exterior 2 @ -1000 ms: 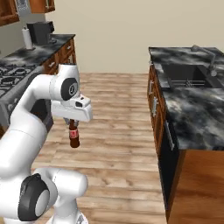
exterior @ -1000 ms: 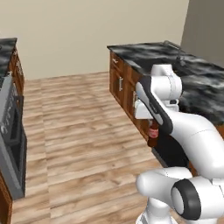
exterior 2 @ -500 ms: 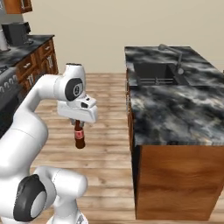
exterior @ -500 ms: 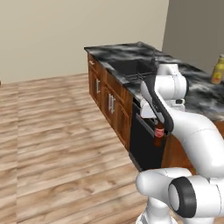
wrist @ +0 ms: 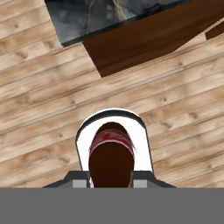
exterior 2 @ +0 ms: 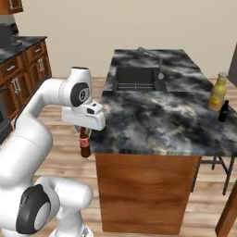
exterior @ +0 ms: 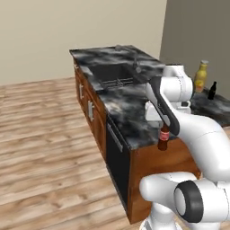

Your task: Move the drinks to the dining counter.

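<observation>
The arm rises from the lower right of the left base view, bends at a high elbow near the frame's right centre, and turns its hand downward. In the right base view the same arm climbs from the lower left, with the wrist at centre left and the hand pointing straight down.

The gripper (exterior 2: 84, 132) is clenched on the neck of the small brown bottle (exterior 2: 84, 144), which hangs upright below the hand. In the left base view the gripper (exterior: 164, 129) holds the bottle (exterior: 163, 139) just off the near corner of the dining counter (exterior: 121, 105), over the floor and not over the stone top. In the hand view the brown bottle (wrist: 111, 155) sits at lower centre, its red label visible, between the finger tips; the wooden floor (wrist: 39, 105) lies behind it and a corner of the counter occupies the upper part of the frame.

The yellow bottle (exterior 2: 217, 92) stands upright on the counter's right side in the right base view, with a small dark bottle (exterior 2: 224, 111) just beside it. The sink (exterior 2: 135, 77) and faucet (exterior 2: 155, 59) lie at the counter's far end.
</observation>
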